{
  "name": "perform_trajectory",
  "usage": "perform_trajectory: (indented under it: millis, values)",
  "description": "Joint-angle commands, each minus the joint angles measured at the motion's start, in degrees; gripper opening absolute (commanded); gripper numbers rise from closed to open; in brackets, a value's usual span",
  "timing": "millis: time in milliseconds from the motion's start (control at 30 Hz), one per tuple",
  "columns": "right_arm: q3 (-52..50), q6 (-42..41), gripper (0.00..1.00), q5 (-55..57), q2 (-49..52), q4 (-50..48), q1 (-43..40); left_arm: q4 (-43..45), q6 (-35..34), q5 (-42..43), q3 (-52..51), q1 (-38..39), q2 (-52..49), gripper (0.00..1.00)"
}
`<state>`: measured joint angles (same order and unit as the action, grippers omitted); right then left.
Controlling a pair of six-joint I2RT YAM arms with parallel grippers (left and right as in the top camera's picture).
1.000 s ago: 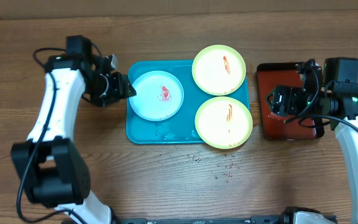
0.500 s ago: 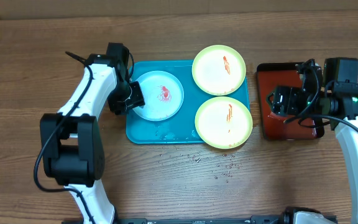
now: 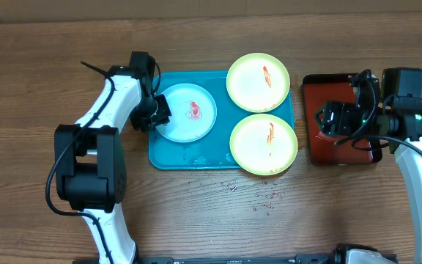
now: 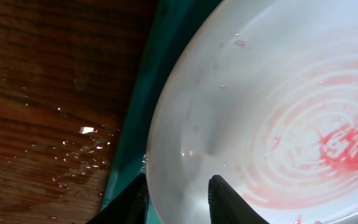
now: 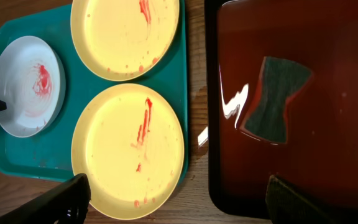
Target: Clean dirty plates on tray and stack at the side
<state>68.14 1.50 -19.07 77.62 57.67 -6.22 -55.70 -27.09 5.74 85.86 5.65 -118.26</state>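
Note:
The pale blue-white plate lies at the left of the turquoise tray, with a red smear at its centre. My left gripper is at the plate's left rim. In the left wrist view its fingers are open and straddle the rim of the plate, one outside over the tray and one inside. Two yellow-green plates, one at the back and one at the front, lie on the tray's right side, both smeared red. My right gripper is open and empty above the dark red tray.
The dark red tray with a black rim stands right of the turquoise tray. In the right wrist view it holds a dark grey sponge. Water droplets spot the wood in front of the turquoise tray.
My left gripper has come down onto the left rim of the pale plate. The right arm and the plates have not moved.

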Motion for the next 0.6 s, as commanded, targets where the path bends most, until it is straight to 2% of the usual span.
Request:
perform_trajectory:
  millis: [0, 333, 433, 467, 567]
  values:
    - [1.57, -0.2, 0.91, -0.33, -0.2, -0.31, 0.48, 0.68, -0.76, 0.0, 0.81, 1.44, -0.7, 0.33]
    - [1.57, -0.2, 0.91, -0.33, -0.2, -0.28, 0.48, 0.48, -0.13, -4.72, 0.48, 3.02, -2.43, 0.31]
    - [1.57, -0.2, 0.91, -0.33, -0.2, -0.31, 0.48, 1.2, 0.24, -4.83, 0.48, 3.02, -2.99, 0.24]
    - [1.57, -0.2, 0.91, -0.33, -0.2, -0.31, 0.48, 1.88, 1.31, -4.68, 0.48, 3.02, -3.13, 0.17]
    - [1.57, -0.2, 0.91, -0.33, -0.2, -0.31, 0.48, 4.07, 5.42, -4.66, 0.48, 3.02, -3.15, 0.15]
